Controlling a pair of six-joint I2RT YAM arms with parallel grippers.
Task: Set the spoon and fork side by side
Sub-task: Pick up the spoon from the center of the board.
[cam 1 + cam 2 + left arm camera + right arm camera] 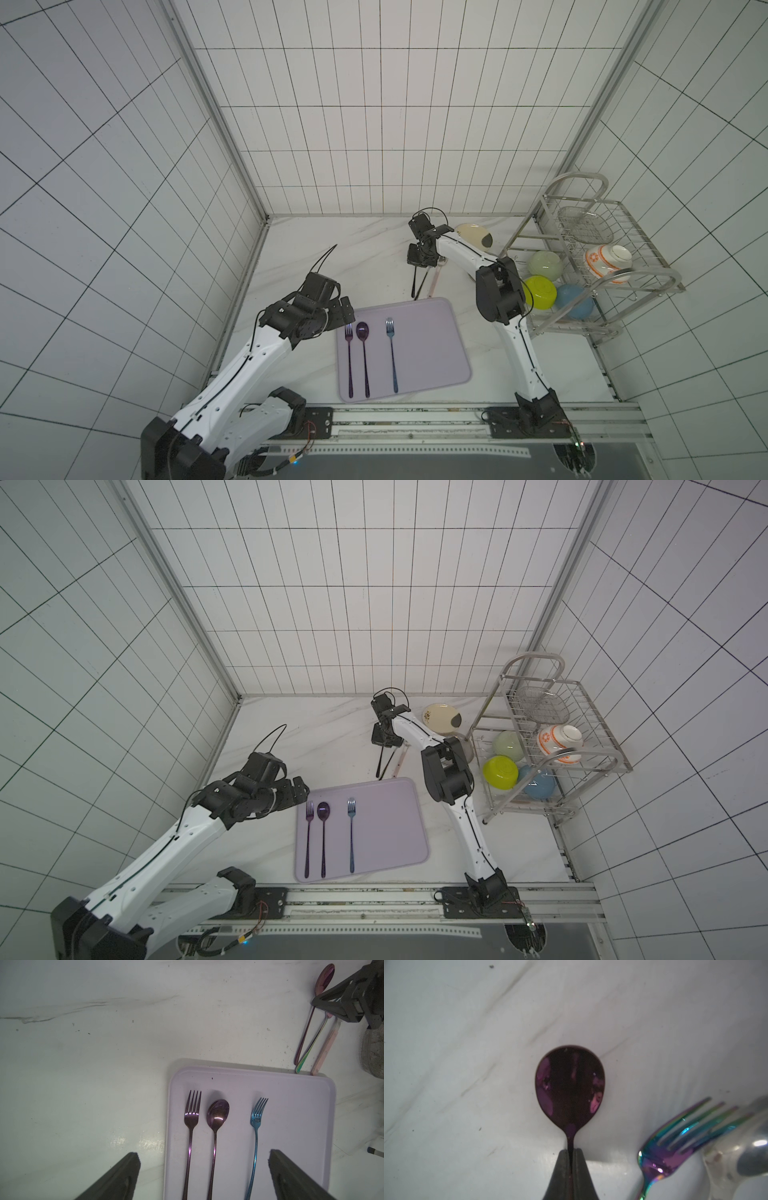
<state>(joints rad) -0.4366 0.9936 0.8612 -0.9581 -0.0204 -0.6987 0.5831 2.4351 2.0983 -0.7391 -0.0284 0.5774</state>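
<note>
right end effector (571,1152) pinching purple spoon (570,1086) | rainbow fork (675,1142) beside | left end effector (203,1169) agape, empty

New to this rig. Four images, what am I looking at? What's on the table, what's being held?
Two white robot arms stand at a marble table. Two pictures come from one overhead stereo camera; the other two from cameras on each arm's wrist. A lilac tray carries a purple fork, a purple spoon and a blue fork. The left hand hovers open by the tray's corner, empty. The right hand is shut on the neck of a second purple spoon beyond the tray, beside a rainbow fork. A dish rack with bowls stands at the side.
</note>
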